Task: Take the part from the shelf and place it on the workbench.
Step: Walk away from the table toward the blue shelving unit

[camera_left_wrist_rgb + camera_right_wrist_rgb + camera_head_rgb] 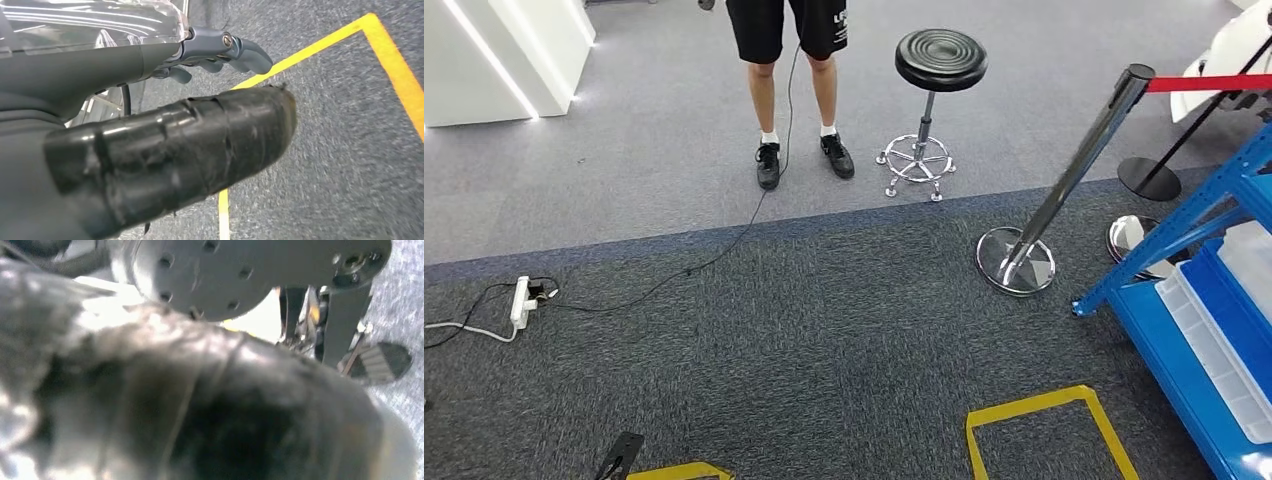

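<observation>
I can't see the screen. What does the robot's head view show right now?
A grey carpeted floor seen from above, with a blue shelf holding clear plastic bins at the right edge. A person's legs stand at the far side beside a black stool; nearer are a chrome barrier post, a white power strip and yellow floor tape.

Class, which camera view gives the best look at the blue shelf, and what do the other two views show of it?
The head view: the blue shelf stands at the right edge, with its frame and clear bins visible. The left wrist view shows the left hand over carpet with yellow tape, and the right wrist view a blurred right hand; neither shows any of the shelf.
</observation>
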You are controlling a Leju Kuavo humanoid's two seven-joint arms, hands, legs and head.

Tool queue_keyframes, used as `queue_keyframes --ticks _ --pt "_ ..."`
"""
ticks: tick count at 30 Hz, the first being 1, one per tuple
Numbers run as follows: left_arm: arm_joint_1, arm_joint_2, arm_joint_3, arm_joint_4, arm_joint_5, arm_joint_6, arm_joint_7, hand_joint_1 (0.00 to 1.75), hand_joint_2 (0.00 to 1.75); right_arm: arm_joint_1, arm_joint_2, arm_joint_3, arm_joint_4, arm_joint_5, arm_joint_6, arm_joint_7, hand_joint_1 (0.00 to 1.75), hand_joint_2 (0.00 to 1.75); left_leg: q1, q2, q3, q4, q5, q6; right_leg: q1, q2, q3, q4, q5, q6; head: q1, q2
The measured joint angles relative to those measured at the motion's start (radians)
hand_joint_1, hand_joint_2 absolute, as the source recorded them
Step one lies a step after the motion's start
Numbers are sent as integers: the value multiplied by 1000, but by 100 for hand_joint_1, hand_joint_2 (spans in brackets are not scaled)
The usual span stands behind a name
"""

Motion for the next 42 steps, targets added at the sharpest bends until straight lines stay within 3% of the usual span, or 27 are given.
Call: queue_keyframes --ticks 1,3,4,5,7,9,10,12,13,14,16,18,20,22,25,27,29,30,32,33,35,36,37,38,40,41,42 --pt "0 1 0 0 0 0 0 0 0 -1 0 0 0 0 0 0 0 0 1 -29 -20 44 -20 -3 -5 11 12 -8 0 -6 -1 0" --pt "5 2 0 0 0 0 0 0 0 -2 1 0 0 0 0 0 0 0 3 -80 -97 180 -66 -6 -6 36 27 -12 -9 -14 -3 0" --pt "8 3 0 0 0 0 0 0 0 -3 1 0 0 0 0 0 0 0 4 -89 -140 239 -76 -9 -7 51 35 -12 -15 -16 -3 0" --pt "10 3 0 0 0 0 0 0 0 -3 1 0 0 0 0 0 0 0 6 -92 -171 267 -64 -11 -7 69 44 -12 -23 -15 -3 0" --pt "12 4 0 0 0 0 1 0 0 -2 1 0 0 0 0 0 0 0 9 -99 -178 208 21 -15 -10 102 70 -10 -42 -8 -3 0" --pt "16 4 0 0 0 0 0 0 0 -1 1 0 0 0 0 0 0 0 14 -140 -148 85 112 -17 -13 129 86 -3 -66 4 -2 0" --pt "17 5 0 0 0 0 0 0 0 -2 1 0 1 0 0 0 0 0 15 -162 -132 40 128 -16 -14 142 86 1 -75 11 -2 0" --pt "17 6 0 1 0 0 0 0 0 -2 1 0 1 0 0 0 0 0 13 -182 -117 9 112 -3 -19 163 84 4 -79 27 -1 0" --pt "14 6 0 1 0 0 -1 0 0 0 1 0 1 0 0 0 0 0 12 -171 -108 -1 105 6 -21 169 86 2 -77 33 -2 0" --pt "13 6 0 1 0 0 -2 0 0 1 2 0 1 0 0 0 0 0 11 -160 -98 -10 102 15 -22 156 88 5 -77 39 -2 0" --pt "13 6 1 1 0 0 -4 0 0 1 2 0 1 0 0 0 0 0 11 -138 -70 -26 94 30 -20 98 63 56 -93 47 1 0" --pt "15 7 1 1 0 0 -6 0 0 -3 3 0 1 0 -1 0 0 0 6 -111 -47 -34 78 37 -20 46 -18 174 -127 54 3 0" --pt "16 7 1 1 0 0 -6 0 0 -3 3 0 1 0 -1 0 0 0 0 -84 -23 -35 55 37 -21 36 -101 263 -147 53 3 0" --pt "15 8 1 1 0 1 -7 0 0 2 3 0 1 0 -1 0 0 0 -6 -61 12 -35 29 37 -18 32 -123 231 -104 42 4 0" --pt "17 7 1 3 -1 0 -10 0 0 9 1 0 1 1 -3 1 0 0 -11 -29 58 -42 -10 33 9 -21 -97 77 29 3 -1 0" --pt "15 6 1 4 -2 0 -14 0 0 7 -1 0 1 1 -2 0 0 0 -7 -8 79 -51 -22 22 31 -42 -89 36 50 -17 -4 0" --pt "9 6 1 5 -3 -1 -16 0 0 6 -1 0 0 1 0 -1 0 0 -1 -2 95 -35 -13 10 33 -19 -55 9 39 -30 -1 0" --pt "6 6 1 5 -3 0 -17 0 0 7 -2 0 0 1 0 -1 0 0 1 -18 89 2 0 6 29 -6 -33 -4 33 -35 -1 0" --pt "4 7 1 5 -3 0 -18 0 0 5 -2 0 0 1 0 -1 0 0 6 -66 25 120 8 1 19 15 6 -18 18 -45 -2 0" --pt "6 9 1 5 -3 0 -19 0 0 3 -2 0 0 1 0 -1 0 0 8 -83 -21 179 -11 -3 14 28 19 -20 8 -48 -2 0" --pt "11 13 1 5 -4 0 -18 0 0 0 -1 0 0 1 0 -1 0 0 14 -92 -102 241 -95 -16 3 61 48 -20 -16 -42 -3 0" --pt "13 15 1 5 -4 0 -18 0 0 1 -1 0 0 1 0 -1 0 0 17 -93 -129 238 -132 -24 -3 78 65 -20 -30 -36 -4 0" --pt "14 16 1 5 -4 0 -18 0 0 2 -1 0 0 1 0 -2 0 0 22 -94 -147 214 -145 -33 -10 94 86 -19 -47 -27 -4 0" --pt "16 17 1 5 -4 0 -18 0 0 4 0 0 0 1 0 -1 0 0 28 -100 -158 173 -116 -43 -16 107 104 -16 -65 -18 -4 0" --pt "24 19 1 6 -4 0 -18 0 0 8 1 0 1 1 -1 0 0 0 42 -128 -177 75 34 -56 -24 131 129 0 -105 2 -7 0" --pt "26 20 1 7 -5 -1 -18 0 0 8 1 0 1 2 -2 0 0 0 44 -139 -182 48 96 -56 -27 141 133 6 -125 12 -8 0" --pt "27 20 1 7 -6 -1 -18 0 0 8 1 0 1 2 -3 1 0 0 43 -143 -184 34 131 -49 -29 149 139 11 -135 22 -10 0"
